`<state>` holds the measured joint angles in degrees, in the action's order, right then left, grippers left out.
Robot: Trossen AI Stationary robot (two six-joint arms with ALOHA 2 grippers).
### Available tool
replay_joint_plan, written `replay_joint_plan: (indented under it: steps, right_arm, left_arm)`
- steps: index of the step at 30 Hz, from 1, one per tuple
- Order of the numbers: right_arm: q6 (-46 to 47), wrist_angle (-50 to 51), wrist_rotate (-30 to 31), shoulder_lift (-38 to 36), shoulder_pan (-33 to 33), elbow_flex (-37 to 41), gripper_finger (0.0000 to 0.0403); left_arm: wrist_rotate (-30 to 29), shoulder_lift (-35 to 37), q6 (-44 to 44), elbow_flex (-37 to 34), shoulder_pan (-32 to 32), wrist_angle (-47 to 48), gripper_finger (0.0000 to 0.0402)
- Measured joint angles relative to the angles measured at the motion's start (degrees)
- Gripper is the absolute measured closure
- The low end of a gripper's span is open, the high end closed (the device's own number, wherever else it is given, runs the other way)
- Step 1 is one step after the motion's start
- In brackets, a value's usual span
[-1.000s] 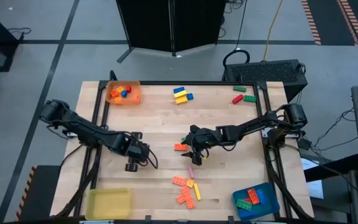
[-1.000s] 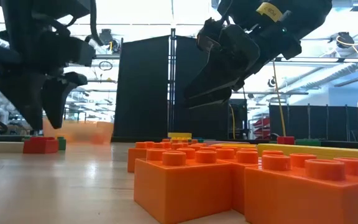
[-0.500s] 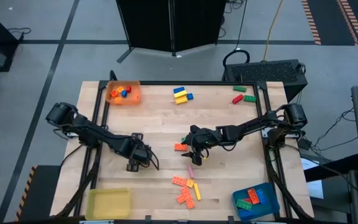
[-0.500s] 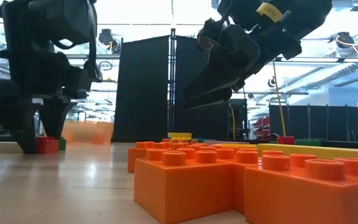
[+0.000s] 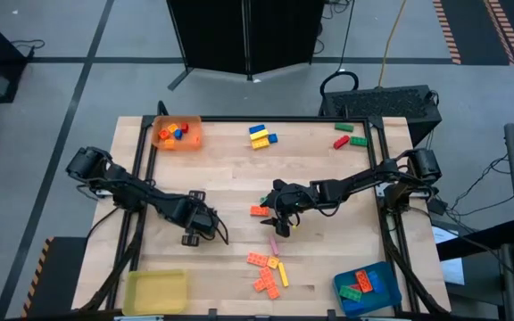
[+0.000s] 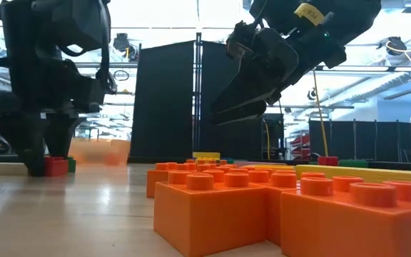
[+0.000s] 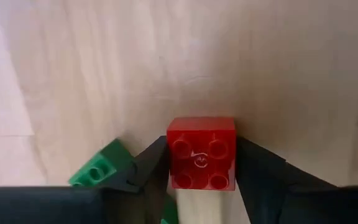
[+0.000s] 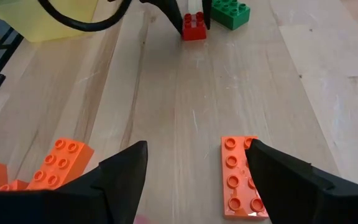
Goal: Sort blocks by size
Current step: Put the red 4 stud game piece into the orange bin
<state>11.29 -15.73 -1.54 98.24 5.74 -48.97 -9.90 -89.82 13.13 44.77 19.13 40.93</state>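
Note:
A small red block (image 7: 201, 152) sits studs up on the wooden table, left of centre, with a green block (image 7: 101, 169) lying close beside it. My left gripper (image 5: 191, 238) points down over the red block and is shut on it. Near the table's middle my right gripper (image 5: 276, 219) hangs open above the table, by a small orange block (image 5: 259, 211). Its wrist view shows a flat orange block (image 8: 241, 177) and a thicker orange block (image 8: 61, 160) below its spread fingers. My left gripper pinches the red block by two opposite side walls (image 7: 171, 163), one finger on each side. The fingers come from above, pointing almost straight down. The block stands level on the table (image 6: 56, 165), studs up.
An orange tray (image 5: 178, 134) with blocks stands at the far left, a yellow tray (image 5: 156, 290) at the near left and a blue tray (image 5: 367, 290) with blocks at the near right. Loose blocks lie at far centre (image 5: 261, 135), far right (image 5: 349, 135) and near centre (image 5: 268, 272).
My left gripper has come down from above the table until its fingertips stand on the table on either side of the red block. The fingers have then drawn in against the block's sides. The block has stayed in place.

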Motion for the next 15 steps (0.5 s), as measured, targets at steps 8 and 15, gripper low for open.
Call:
replay_joint_plan:
  steps: [8, 15]
  right_arm:
    - [0.0, 0.0, 0.0, 0.0, 0.0, 0.0, 0.0135]
    - [0.0, -0.2, 0.0, 0.0, 0.0, 0.0, 0.0135]
  left_arm:
    - [-2.2, 2.5, -0.6, 0.5, -3.9, 3.9, 0.0256]
    - [-3.7, 10.1, -3.7, 0.7, -9.7, 5.1, 0.0256]
